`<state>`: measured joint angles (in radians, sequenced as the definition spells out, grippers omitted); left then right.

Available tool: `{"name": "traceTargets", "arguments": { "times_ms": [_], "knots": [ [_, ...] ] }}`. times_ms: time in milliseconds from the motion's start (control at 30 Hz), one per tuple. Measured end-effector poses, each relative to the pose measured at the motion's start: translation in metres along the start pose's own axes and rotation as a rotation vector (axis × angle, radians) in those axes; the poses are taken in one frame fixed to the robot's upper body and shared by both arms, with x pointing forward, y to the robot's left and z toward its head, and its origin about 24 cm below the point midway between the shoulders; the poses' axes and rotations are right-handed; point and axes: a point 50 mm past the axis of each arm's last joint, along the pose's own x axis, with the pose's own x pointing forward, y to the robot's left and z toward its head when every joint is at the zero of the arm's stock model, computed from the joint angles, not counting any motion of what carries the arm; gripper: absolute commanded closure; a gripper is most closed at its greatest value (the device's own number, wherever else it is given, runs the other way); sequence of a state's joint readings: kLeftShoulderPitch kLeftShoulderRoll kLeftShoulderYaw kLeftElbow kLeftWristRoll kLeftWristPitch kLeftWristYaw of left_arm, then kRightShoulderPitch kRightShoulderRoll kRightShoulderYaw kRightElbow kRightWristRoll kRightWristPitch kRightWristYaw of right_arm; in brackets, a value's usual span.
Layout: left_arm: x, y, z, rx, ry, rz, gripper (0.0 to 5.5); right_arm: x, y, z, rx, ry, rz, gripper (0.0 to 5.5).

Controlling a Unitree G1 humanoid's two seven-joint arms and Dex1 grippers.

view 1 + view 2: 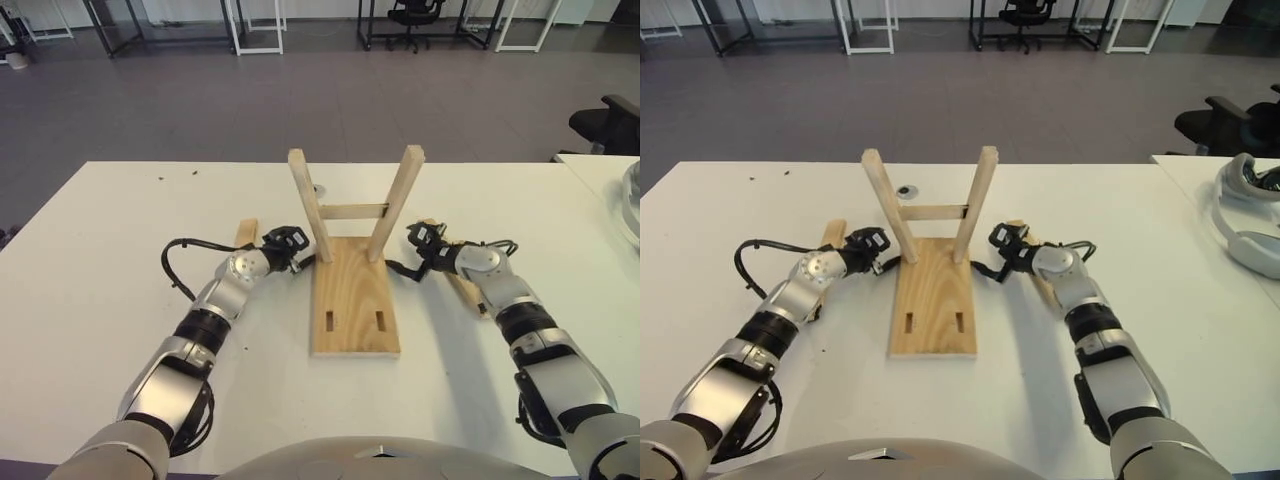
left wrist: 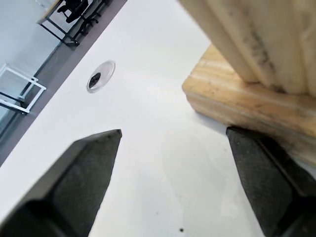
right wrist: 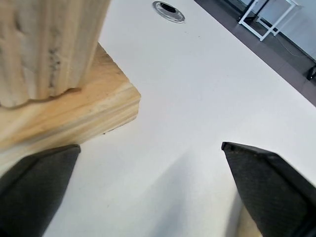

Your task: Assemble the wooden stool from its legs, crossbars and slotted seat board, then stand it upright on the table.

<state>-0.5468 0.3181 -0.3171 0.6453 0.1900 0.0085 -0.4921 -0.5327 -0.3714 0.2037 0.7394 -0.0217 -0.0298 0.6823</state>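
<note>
Both jaws gape empty, left gripper [image 1: 298,250] and right gripper [image 1: 408,256] flanking the seat board's [image 1: 355,320] far corners, its long axis running toward the table's [image 1: 110,240] near edge.

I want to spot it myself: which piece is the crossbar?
Find the seat board lying flat in the middle of the table. Two legs stand up from its far end. The crossbar is the short stick bridging them, the only piece up in the air.

Office: swivel chairs [image 1: 415,12], desk frames [image 1: 236,40].
</note>
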Motion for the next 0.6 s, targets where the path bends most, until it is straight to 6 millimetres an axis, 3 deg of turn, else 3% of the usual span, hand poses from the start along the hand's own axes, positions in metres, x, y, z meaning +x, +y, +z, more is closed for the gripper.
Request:
{"name": "traceTargets", "arguments": {
  "times_ms": [233, 400, 500, 600],
  "knots": [
    [0.003, 0.010, -0.004, -0.037, -0.009, 0.013, 1.56, 0.012, 0.003, 0.004, 0.088, -0.007, -0.148, 0.14],
    [-0.008, 0.005, -0.003, -0.014, -0.043, 0.013, 1.56, 0.012, 0.001, 0.009, 0.154, -0.065, -0.239, 0.14],
    [-0.023, 0.017, 0.012, -0.038, -0.121, 0.089, 1.56, -0.009, -0.011, 0.031, 0.247, -0.259, -0.322, 0.14],
    [-0.056, 0.038, 0.024, -0.119, -0.209, 0.206, 1.56, -0.066, -0.042, 0.024, 0.289, -0.338, -0.446, 0.14]
  ]
}}
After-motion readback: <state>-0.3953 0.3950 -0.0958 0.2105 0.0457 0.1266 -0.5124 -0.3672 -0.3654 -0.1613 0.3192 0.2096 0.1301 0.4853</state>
